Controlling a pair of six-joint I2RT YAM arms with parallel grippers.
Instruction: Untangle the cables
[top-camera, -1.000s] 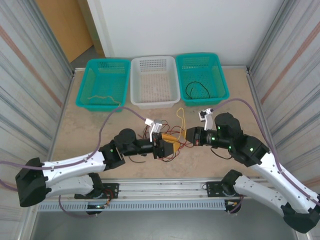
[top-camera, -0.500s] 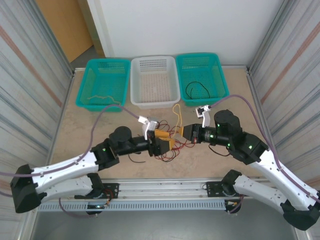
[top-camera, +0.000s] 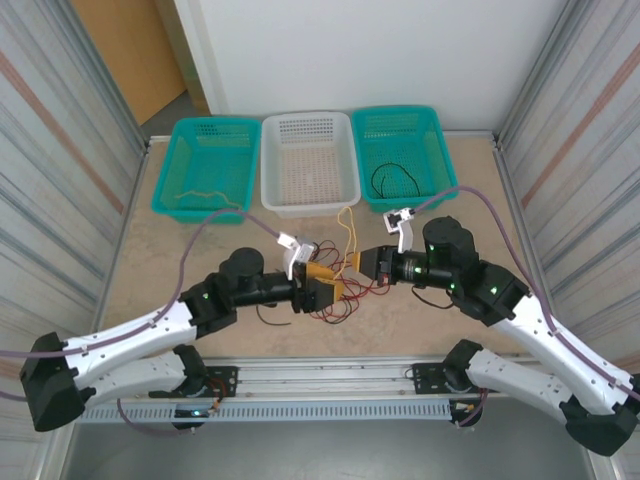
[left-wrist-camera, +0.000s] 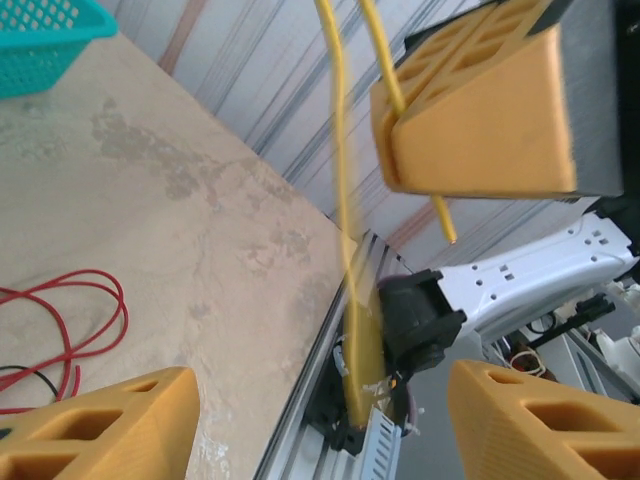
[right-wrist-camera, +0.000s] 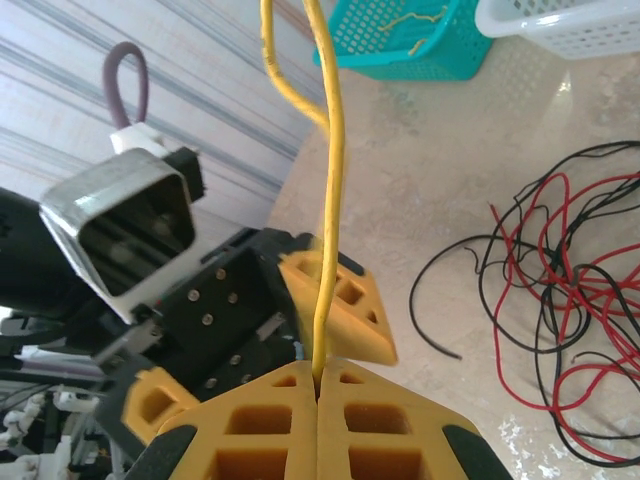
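The right gripper (right-wrist-camera: 318, 378) is clamped tight on the yellow cable (right-wrist-camera: 328, 200). Facing it, the left gripper (top-camera: 322, 283) has its jaws spread either side of that cable. Red and black cables (top-camera: 338, 302) lie tangled on the table (top-camera: 170, 260) beneath. Farther back, a tan cable (top-camera: 205, 197) sits in the left basket (top-camera: 215, 123) and a black cable (top-camera: 392, 178) in the right basket (top-camera: 395, 110).

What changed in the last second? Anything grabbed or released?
Both arms swung left; the right gripper carried the yellow cable left, toward the baskets. No grab or release visible: its fingers stay shut on it, the left gripper open around it. Red-black tangle unmoved on the table.
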